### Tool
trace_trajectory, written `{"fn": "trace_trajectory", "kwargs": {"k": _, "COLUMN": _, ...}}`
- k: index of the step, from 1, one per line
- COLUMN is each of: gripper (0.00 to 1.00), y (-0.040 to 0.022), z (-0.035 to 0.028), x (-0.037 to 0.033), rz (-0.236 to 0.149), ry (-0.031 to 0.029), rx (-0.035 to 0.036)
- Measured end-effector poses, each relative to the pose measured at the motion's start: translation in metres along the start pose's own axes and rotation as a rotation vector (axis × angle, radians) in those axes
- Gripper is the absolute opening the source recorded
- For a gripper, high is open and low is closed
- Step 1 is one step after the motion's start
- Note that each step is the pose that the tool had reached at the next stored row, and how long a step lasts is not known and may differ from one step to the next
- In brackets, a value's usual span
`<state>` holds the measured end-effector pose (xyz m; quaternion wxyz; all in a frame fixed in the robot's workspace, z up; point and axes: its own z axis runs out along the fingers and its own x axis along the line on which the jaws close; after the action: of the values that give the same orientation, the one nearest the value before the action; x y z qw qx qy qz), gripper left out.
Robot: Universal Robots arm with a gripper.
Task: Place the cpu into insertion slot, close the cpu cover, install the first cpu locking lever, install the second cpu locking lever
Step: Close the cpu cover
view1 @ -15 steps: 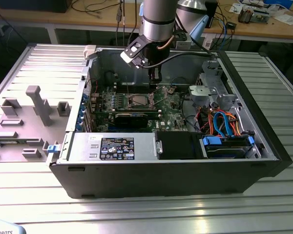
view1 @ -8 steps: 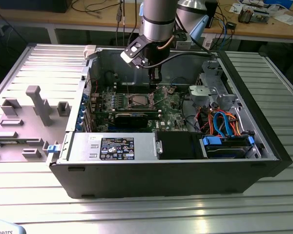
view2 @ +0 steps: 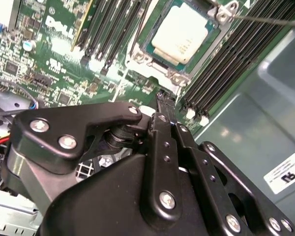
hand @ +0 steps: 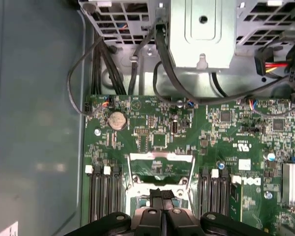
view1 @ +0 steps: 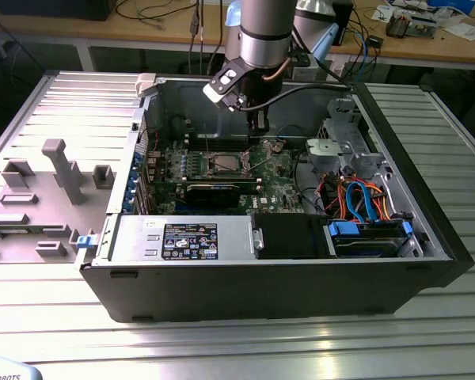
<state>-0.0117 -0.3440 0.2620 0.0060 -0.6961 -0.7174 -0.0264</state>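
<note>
**Entry: CPU station, open computer case**

- **Tool** (view1: pixel 258 125): hanging on the arm inside the open computer case (view1: pixel 301 277), which is lying on the ribbed metal surface (view1: pixel 222 340). In both wrist views its fingers (hand: pixel 155 200) are pressing together, narrow, and gripping nothing that shows.
- **The cpu** (view2: pixel 184 32): lying flat with its pale grey face up, sitting inside the insertion slot (view2: pixel 210 45) on the green motherboard (view1: pixel 279 180). It is not in the tool's grasp.
- **Position relative to the tool:** in the second wrist view the fingertips are pointing at the slot's near edge, just beside its silver corner bracket (view2: pixel 179 77) and apart from the cpu's face. Whether they are touching that edge cannot be told. In the exterior view the tool is hovering just past the slot, toward the case's far wall.
- **The cpu cover** (hand: pixel 161 158): a silver frame showing board through its window in the first wrist view. It appears to be standing raised off the slot, though the angle is poor.
- **Lever rod** (view2: pixel 265 19): a thin wire running out from the slot's corner over the black memory slots (view2: pixel 236 56).
</note>
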Motion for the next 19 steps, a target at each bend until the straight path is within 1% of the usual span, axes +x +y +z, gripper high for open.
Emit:
{"fn": "trace_trajectory", "kwargs": {"k": 5, "gripper": 0.11, "y": 0.0076, "z": 0.0004, "x": -0.0002, "rz": 0.000, "ry": 0.0000, "rx": 0.0000}}
{"fn": "trace_trajectory", "kwargs": {"k": 16, "gripper": 0.11, "y": 0.0085, "z": 0.0005, "x": -0.0003, "rz": 0.000, "ry": 0.0000, "rx": 0.0000}}
{"fn": "trace_trajectory", "kwargs": {"k": 19, "gripper": 0.11, "y": 0.0098, "z": 0.0006, "x": -0.0003, "rz": 0.000, "ry": 0.0000, "rx": 0.0000}}
